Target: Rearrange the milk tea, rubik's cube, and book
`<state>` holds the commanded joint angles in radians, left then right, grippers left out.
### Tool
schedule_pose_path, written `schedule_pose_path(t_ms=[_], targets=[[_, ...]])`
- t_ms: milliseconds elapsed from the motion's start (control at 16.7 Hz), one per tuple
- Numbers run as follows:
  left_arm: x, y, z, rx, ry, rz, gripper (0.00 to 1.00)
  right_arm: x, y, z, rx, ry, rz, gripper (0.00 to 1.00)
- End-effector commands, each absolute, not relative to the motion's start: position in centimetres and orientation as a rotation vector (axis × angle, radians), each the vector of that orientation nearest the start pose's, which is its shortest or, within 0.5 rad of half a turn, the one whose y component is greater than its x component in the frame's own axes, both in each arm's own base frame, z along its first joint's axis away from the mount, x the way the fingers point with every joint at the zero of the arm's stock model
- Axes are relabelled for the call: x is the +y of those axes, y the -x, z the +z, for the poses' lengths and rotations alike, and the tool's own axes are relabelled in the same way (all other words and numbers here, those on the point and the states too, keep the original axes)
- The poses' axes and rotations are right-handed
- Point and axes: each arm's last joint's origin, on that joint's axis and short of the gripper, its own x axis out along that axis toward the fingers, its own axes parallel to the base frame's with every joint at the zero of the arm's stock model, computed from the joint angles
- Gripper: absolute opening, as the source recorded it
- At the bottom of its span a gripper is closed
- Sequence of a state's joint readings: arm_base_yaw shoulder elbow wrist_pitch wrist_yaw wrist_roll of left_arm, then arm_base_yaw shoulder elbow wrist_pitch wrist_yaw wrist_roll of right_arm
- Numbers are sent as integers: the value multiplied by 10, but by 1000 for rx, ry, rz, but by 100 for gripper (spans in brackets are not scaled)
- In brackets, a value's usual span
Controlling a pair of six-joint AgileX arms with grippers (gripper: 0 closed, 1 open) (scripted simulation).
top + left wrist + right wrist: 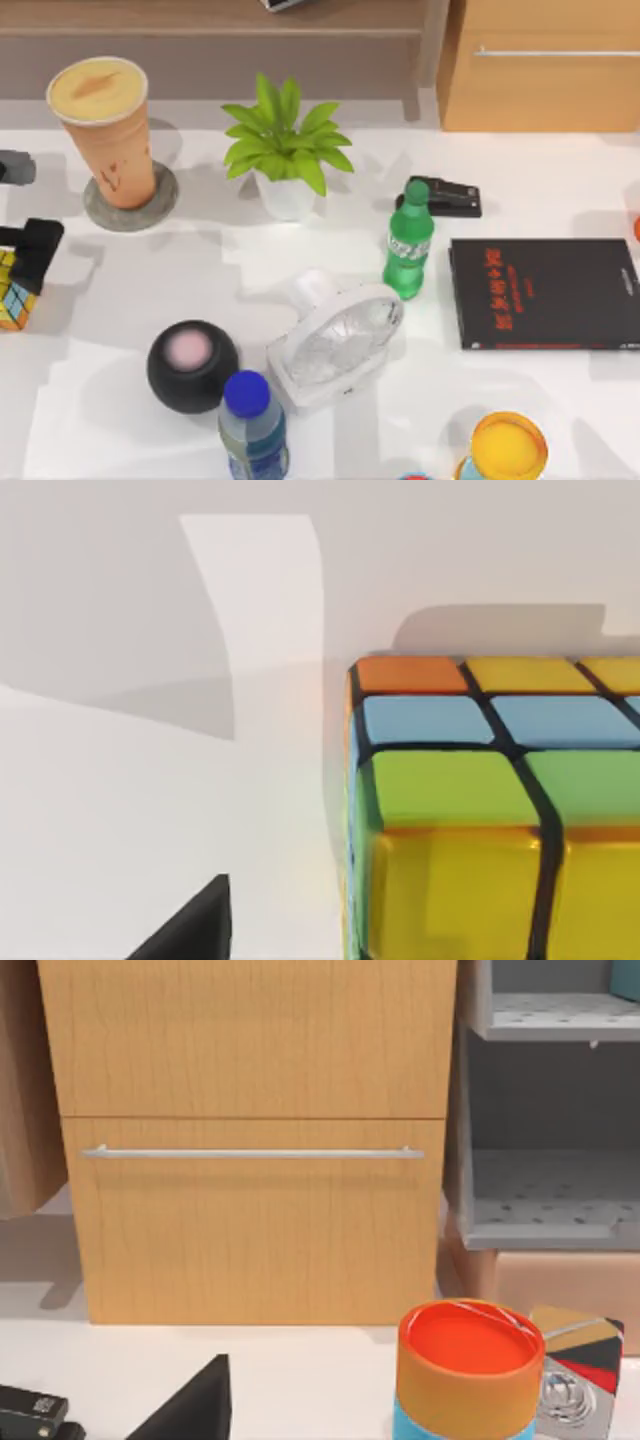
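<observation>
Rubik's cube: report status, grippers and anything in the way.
Left gripper at the table's left edge, on the rubik's cube. Milk tea upright on its coaster, back left. Nothing crowding the cube.

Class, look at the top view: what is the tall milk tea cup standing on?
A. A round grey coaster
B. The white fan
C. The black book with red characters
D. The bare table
A: in the top view the milk tea stands upright on a round grey coaster at the back left of the table, well away from the fan and the black book.
</observation>
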<state>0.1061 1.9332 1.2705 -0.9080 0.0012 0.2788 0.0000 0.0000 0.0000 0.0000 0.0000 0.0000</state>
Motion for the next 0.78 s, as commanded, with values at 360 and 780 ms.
schedule_pose_path(t_ms=[360,780], targets=[[40,-347,144,1567,-131,-131,70,-1,-106,160,0,0,0,100],[40,-347,144,1567,-131,-131,17,-1,-106,160,0,0,0,100]])
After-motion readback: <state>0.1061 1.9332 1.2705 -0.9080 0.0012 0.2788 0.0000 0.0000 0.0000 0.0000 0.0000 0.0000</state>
